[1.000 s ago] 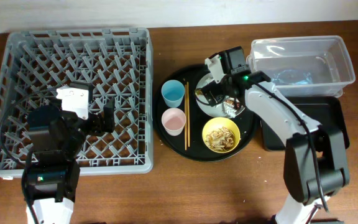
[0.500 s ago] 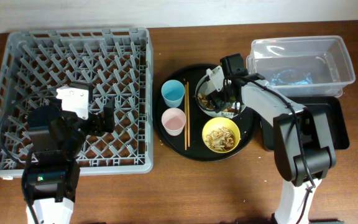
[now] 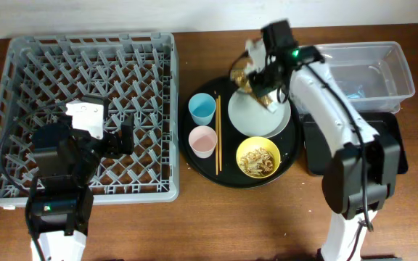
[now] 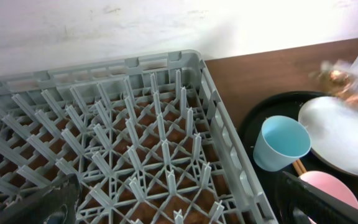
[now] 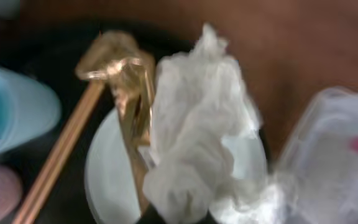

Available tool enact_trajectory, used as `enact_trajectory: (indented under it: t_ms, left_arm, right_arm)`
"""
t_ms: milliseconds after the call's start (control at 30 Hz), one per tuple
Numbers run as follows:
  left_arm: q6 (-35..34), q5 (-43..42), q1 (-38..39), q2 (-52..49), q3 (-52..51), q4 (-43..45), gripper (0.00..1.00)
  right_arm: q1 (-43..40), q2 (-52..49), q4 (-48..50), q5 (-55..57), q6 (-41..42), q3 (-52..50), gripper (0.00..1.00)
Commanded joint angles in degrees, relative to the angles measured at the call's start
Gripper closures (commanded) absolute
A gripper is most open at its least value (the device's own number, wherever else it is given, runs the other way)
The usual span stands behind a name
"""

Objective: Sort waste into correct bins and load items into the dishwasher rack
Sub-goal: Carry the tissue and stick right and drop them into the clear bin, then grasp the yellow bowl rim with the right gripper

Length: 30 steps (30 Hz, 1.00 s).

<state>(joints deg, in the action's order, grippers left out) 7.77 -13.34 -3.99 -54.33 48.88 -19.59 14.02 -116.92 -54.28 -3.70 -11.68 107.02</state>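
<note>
My right gripper [image 3: 258, 78] hangs above the far edge of the pale plate [image 3: 256, 119], shut on crumpled white tissue [image 5: 197, 143] and a brown-and-gold wrapper [image 5: 126, 81]; its fingertips are hidden behind the tissue. The wrapper [image 3: 239, 77] sticks out to the left of the gripper. The plate's face is bare. A yellow bowl [image 3: 258, 157] holds beige scraps. A blue cup [image 3: 202, 109], a pink cup [image 3: 203, 141] and chopsticks [image 3: 218, 138] lie beside the plate. My left gripper [image 3: 113, 141] hovers open over the grey dishwasher rack [image 3: 85, 65], holding nothing.
Plate, bowl, cups and chopsticks all sit on a round black tray [image 3: 194, 161]. The clear tub [image 3: 354, 69] stands at the back right, just right of my right gripper. The shallow black tray [image 3: 383, 145] lies in front of the tub.
My right gripper has shut on the tissue and wrapper on the plate and lifted them up and back, leaving the plate bare. The left arm has not moved.
</note>
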Motion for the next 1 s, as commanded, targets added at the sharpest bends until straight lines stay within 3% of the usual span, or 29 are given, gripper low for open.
enact_trajectory:
  t_ms: [0,167,300,400,567,700,733,767,800,967]
  left_arm:
    - [0.52,-0.83,0.17,-0.09,0.72,0.11,0.01]
    - [0.52,-0.83,0.17,-0.09,0.72,0.11,0.01]
    - [0.52,-0.83,0.17,-0.09,0.72,0.11,0.01]
    - [0.52,-0.83,0.17,-0.09,0.72,0.11,0.01]
    - [0.52,-0.83,0.17,-0.09,0.72,0.11,0.01]
    - [0.52,-0.83,0.17,-0.09,0.72,0.11,0.01]
    - [0.52,-0.83,0.17,-0.09,0.72,0.11,0.01]
    - [0.52,-0.83,0.17,-0.09,0.72,0.11,0.01]
    - [0.52,-0.83,0.17,-0.09,0.72,0.11,0.01]
    - [0.52,-0.83,0.17,-0.09,0.72,0.11,0.01]
  right_arm:
    - [-2.27,2.80,-7.26,1.70,7.41,12.00,0.96]
    - [-15.34,2.67,-10.91,2.93,28.17,17.66,0.96]
    - [-24.15,0.35,-9.92,6.32,36.13,17.57,0.96]
    - [-25.79,-2.36,-8.72,10.93,44.41,16.22,0.96]
    - [-25.68,-5.99,-9.62,17.16,69.05,16.04,0.96]
    - [-25.68,-8.15,-9.16,17.03,75.06,16.00,0.96]
    - [-25.68,-8.46,-9.07,17.03,75.01,16.02,0.87]
    - [-25.66,-8.61,-9.14,17.05,74.95,16.00,0.65]
    - [-25.68,-8.59,-9.18,17.00,74.07,16.02,0.53]
    - [-25.66,-5.42,-8.76,14.62,59.95,16.13,0.41]
